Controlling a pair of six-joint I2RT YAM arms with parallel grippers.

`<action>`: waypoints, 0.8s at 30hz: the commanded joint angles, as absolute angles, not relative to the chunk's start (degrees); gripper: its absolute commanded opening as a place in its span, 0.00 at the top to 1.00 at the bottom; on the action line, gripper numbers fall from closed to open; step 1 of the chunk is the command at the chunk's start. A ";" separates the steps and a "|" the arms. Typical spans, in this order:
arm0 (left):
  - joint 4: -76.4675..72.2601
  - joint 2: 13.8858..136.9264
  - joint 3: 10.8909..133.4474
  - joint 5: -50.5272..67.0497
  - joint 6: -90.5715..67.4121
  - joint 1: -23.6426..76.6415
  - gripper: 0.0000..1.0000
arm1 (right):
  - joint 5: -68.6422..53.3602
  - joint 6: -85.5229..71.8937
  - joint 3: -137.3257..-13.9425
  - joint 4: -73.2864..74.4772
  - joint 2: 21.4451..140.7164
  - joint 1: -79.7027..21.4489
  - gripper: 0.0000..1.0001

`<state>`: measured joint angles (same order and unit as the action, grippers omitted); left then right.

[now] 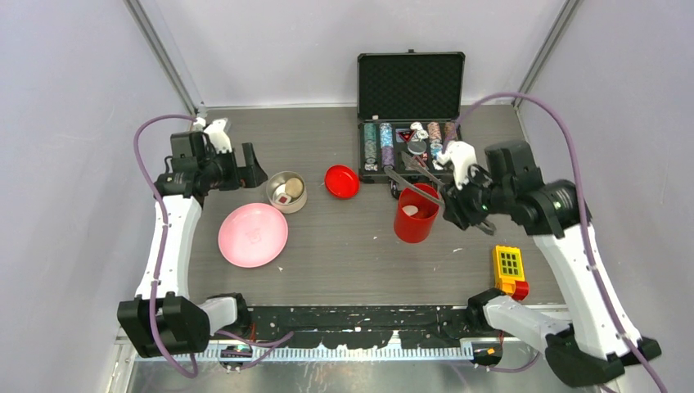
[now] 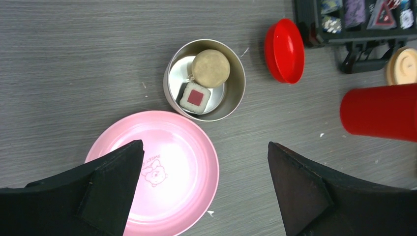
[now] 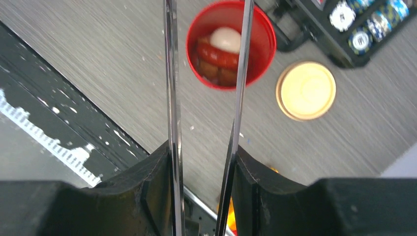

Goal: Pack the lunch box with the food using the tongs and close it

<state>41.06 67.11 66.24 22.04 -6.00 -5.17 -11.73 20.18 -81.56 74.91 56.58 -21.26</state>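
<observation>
The red canister (image 1: 416, 214) of the lunch box stands open right of centre. It holds food: a red sausage (image 3: 219, 55), a pale egg lump (image 3: 226, 38) and orange nuggets (image 3: 216, 73). My right gripper (image 3: 201, 162) is shut on the tongs (image 3: 170, 73), whose two arms stand apart above the canister (image 3: 196, 29). Their tips run out of the wrist view. The steel bowl (image 2: 237, 93) holds a white cube with a red centre (image 2: 195, 97) and a beige round piece (image 2: 210, 68). My left gripper (image 2: 205, 152) hangs open over the table.
The red lid (image 1: 341, 181) lies between bowl and canister. A beige disc lid (image 3: 306, 90) lies beside the canister. A pink plate (image 1: 253, 235) sits below the bowl, under my left gripper. An open black case of poker chips (image 1: 409, 123) stands at the back. A yellow and red block toy (image 1: 509, 270) lies near right.
</observation>
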 commanded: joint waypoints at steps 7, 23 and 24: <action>38.13 65.88 67.12 29.21 -13.68 -13.50 0.00 | -9.23 14.27 -89.15 58.08 74.41 -41.81 0.54; 37.63 66.78 67.57 29.56 -15.03 -16.93 0.00 | -11.92 1.61 -103.58 35.31 112.31 -55.62 0.53; 37.64 66.80 67.65 29.69 -14.92 -17.02 0.00 | -12.39 0.94 -105.36 35.30 114.82 -55.83 0.53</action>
<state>39.64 67.11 66.81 28.23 -14.48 -16.16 -10.87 5.56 -98.56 42.98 109.06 -54.74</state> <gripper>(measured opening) 0.996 0.472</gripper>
